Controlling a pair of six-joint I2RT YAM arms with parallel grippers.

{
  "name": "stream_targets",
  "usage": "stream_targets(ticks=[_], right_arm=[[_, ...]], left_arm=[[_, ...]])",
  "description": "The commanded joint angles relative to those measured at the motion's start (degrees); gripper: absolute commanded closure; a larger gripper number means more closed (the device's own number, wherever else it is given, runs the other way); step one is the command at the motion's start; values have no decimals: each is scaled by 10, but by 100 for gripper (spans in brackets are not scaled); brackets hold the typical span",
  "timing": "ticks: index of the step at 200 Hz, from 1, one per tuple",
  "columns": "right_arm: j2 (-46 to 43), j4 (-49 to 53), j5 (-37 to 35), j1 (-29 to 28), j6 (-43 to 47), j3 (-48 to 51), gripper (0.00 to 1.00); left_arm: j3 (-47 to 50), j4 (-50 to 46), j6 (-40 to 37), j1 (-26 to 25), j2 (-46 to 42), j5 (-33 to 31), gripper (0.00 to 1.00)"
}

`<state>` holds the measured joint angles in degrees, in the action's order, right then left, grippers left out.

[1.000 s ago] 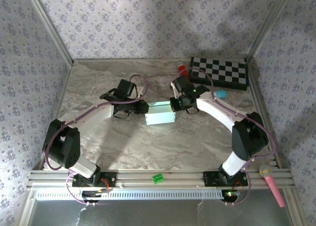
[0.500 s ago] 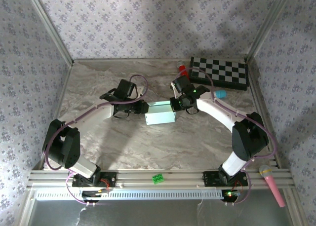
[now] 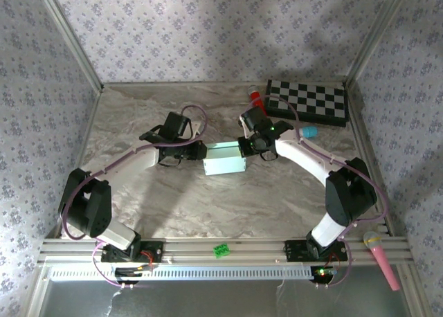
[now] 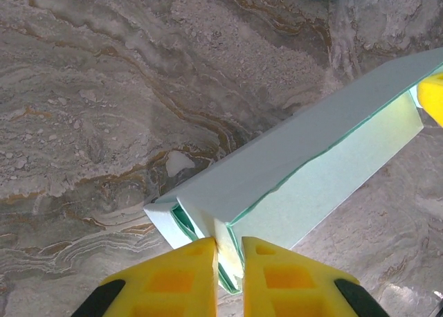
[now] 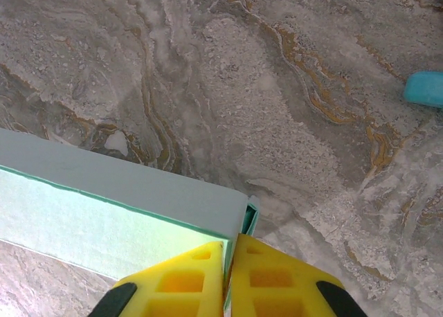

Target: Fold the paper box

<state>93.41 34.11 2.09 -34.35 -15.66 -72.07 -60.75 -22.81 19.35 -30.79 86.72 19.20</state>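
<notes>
Marbled grey table (image 3: 173, 199) inside a wallpapered enclosure, with both arms meeting at mid-table. Between the two pincers lies the paper box (image 3: 225, 159), pale mint-green, already raised from sheet form into a long rectangular body. Its front wall is formed and its top is open.

Left pincer (image 4: 228, 244): jaws narrow, clamped on the layered card at the box end directly ahead of its tips. The box runs away from it, up and to the right in the left wrist view. At this end several darker green flap edges stand slightly apart and are not flush, so the closure appears unfinished.

Right pincer (image 5: 228, 246): jaws almost together, pinching a thin flap at the opposite end, with the box body extending to the left of its tips. A small flap edge projects just beyond the corner there.

Judged state of the task: folding of the body is done, and seating or tucking the end flaps on both sides appears to be left. Whether either end is locked inside cannot be told.

Well beyond the right pincer rests a checkerboard (image 3: 306, 101) and, nearer, a teal object (image 3: 309, 131), both apart from the box.
</notes>
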Motion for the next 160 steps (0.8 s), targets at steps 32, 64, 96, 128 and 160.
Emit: stream_targets(ticks=[32,64,96,128,160], right_arm=[[10,18,76,-38,0,33,93],[8,22,74,-41,-1,33,94],[9,25,77,-43,1,33,95],[8,29,77,-45,0,33,95],[8,34,73,-49,3,33,96]], left_arm=[[14,-32,-32,-38,9,31,91],[15,-39,-37,-44,8,26,92],[15,-51,-43,-48,10,16,92],[18,-64,-48,-54,10,10,92],[18,-75,-52,-59,8,2,93]])
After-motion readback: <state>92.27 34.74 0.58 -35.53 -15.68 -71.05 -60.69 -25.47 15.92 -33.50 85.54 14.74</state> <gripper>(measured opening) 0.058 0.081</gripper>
